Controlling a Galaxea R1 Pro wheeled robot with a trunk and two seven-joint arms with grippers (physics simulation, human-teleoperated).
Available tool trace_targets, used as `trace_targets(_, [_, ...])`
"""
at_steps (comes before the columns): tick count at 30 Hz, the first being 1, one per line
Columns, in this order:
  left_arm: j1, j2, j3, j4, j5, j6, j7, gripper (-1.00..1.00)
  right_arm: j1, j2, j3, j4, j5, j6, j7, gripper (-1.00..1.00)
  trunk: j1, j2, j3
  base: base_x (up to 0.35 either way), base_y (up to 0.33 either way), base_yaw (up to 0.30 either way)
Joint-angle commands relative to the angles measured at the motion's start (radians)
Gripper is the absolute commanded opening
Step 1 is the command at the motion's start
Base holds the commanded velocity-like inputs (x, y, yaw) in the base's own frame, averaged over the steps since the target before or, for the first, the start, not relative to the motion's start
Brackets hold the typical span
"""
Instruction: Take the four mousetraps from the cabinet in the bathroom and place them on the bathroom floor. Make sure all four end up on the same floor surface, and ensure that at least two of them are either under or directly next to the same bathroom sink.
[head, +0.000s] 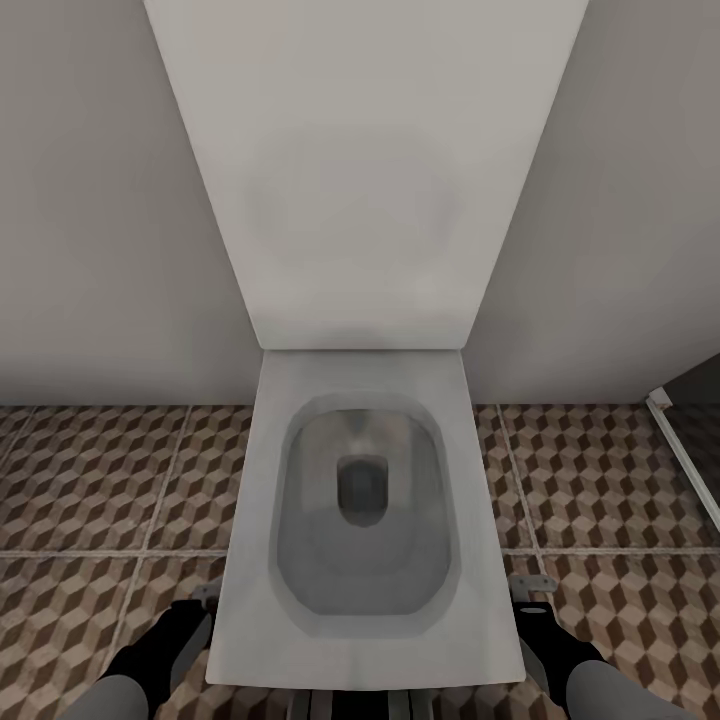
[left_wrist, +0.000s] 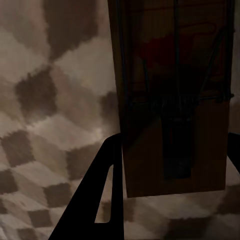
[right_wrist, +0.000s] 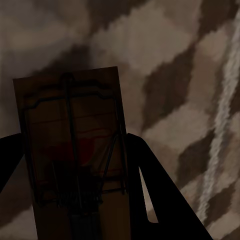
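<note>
Left gripper (left_wrist: 170, 165): pinching a mousetrap (left_wrist: 175, 100) — above the bathroom floor (left_wrist: 45, 100)
Right gripper (right_wrist: 75, 185): pinching another mousetrap (right_wrist: 75, 150)
Ahead: white toilet (head: 360, 520)

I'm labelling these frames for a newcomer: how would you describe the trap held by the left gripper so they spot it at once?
In the left wrist view, over the brown-and-cream cube-patterned floor tiles, look between the left gripper's dark fingers. There sits a flat rectangular brown wooden mousetrap. Its dark wire spring, bar and red marking set it apart from the tiles.
</note>
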Motion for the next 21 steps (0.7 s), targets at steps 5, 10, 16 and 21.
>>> trace_targets(5, [0.000,0.003,-0.003,-0.009,0.011,0.005,0.008,-1.00,0.000,-0.001,0.008,-0.002,-0.007,0.007,-0.005,-1.00,0.000,0.000,-0.001,0.000,0.000,0.000])
trace_targets(10, [0.000,0.003,-0.002,-0.013,0.011,-0.022,0.008,-1.00,0.000,-0.001,0.008,-0.002,-0.007,0.007,-0.005,-1.00,0.000,0.000,-0.001,0.000,0.000,0.000])
trace_targets(16, [0.000,0.001,-0.001,-0.014,0.012,-0.065,0.009,-1.00,0.000,-0.001,0.008,-0.002,-0.007,0.007,-0.005,-1.00,0.000,0.000,-0.001,0.000,0.000,0.000])
trace_targets(21, [0.000,0.001,-0.001,-0.014,0.013,-0.072,0.009,-1.00,0.000,-0.001,0.008,-0.002,-0.007,0.007,-0.005,-1.00,0.000,0.000,-0.004,0.000,0.000,0.000])
